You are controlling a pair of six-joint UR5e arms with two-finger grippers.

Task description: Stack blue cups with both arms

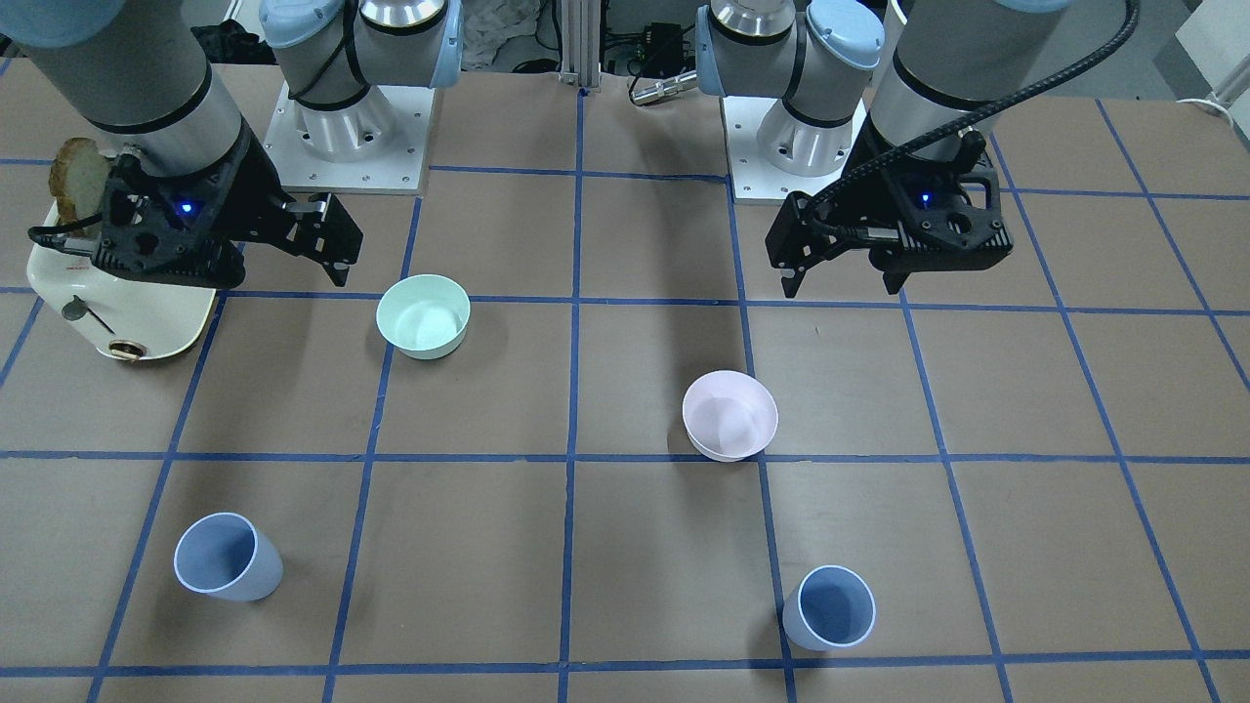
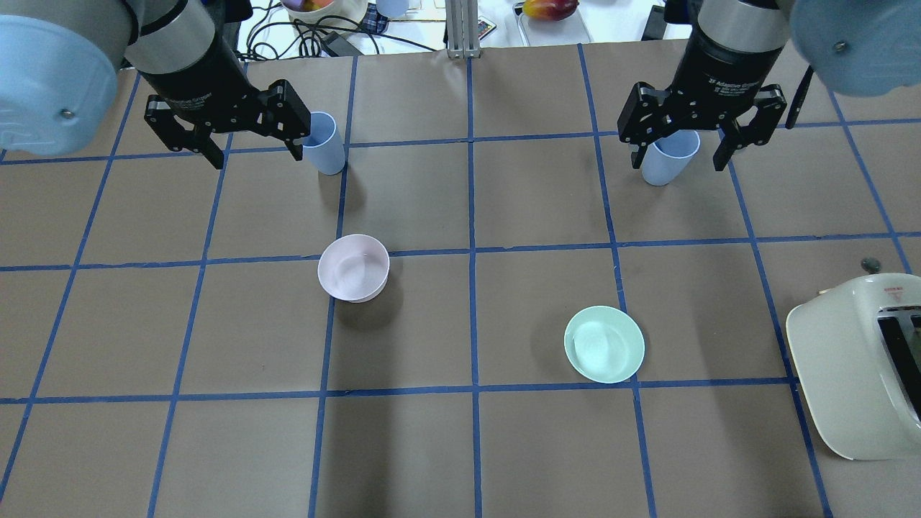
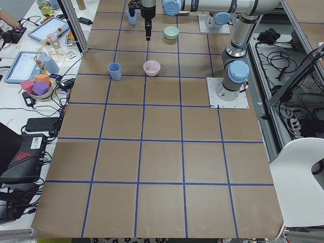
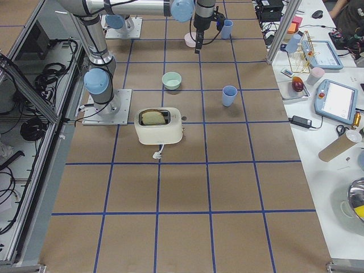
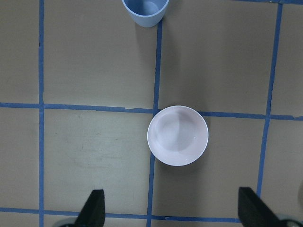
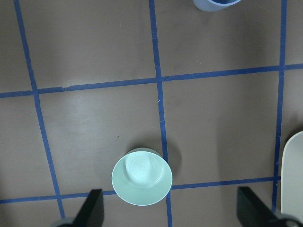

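Two pale blue cups stand upright on the far half of the table. One is on my left side [image 2: 322, 142] [image 1: 830, 607] and one is on my right side [image 2: 669, 157] [image 1: 227, 557]. My left gripper [image 2: 255, 151] [image 1: 840, 285] is open and empty. It hangs high over the table, with the pink bowl below it, and the left cup shows at the top of the left wrist view [image 5: 146, 9]. My right gripper [image 2: 678, 160] [image 1: 288, 273] is open and empty, high over the mint-green bowl. The right cup shows at the top edge of the right wrist view [image 6: 215, 4].
A pale pink bowl [image 2: 353, 267] [image 5: 177, 135] and a mint-green bowl [image 2: 604, 344] [image 6: 142, 176] sit mid-table between the arms and the cups. A cream toaster [image 2: 856, 360] [image 1: 127, 303] holding a bread slice [image 1: 78, 176] stands on my right side. Operators' clutter lies beyond the far edge.
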